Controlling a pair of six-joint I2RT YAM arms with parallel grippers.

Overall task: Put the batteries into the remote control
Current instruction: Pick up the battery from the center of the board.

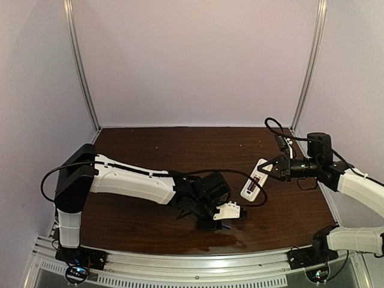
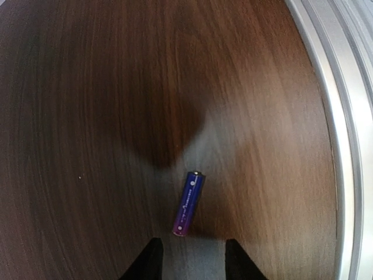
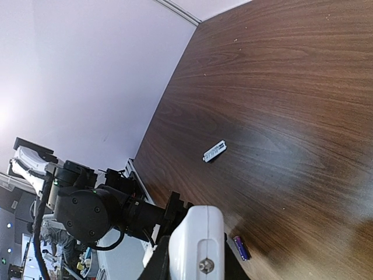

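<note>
Pickup: left gripper [image 2: 189, 259], jaws narrowly parted, just short of 1 battery [image 2: 187, 204] near table [image 2: 87, 116] front edge; right gripper [image 1: 270, 170] clamps remote [image 1: 254, 185]. Next: straddle battery, close squarely.

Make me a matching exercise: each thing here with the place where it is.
1. slim white plastic remote control
2. small blue-purple cylindrical battery
3. small flat white plastic cover

A. lying alone on the dark wooden table
B. held above the table by the right end effector
C. lying just ahead of the left end effector

Pairs: 1-B, 2-C, 3-A
</note>
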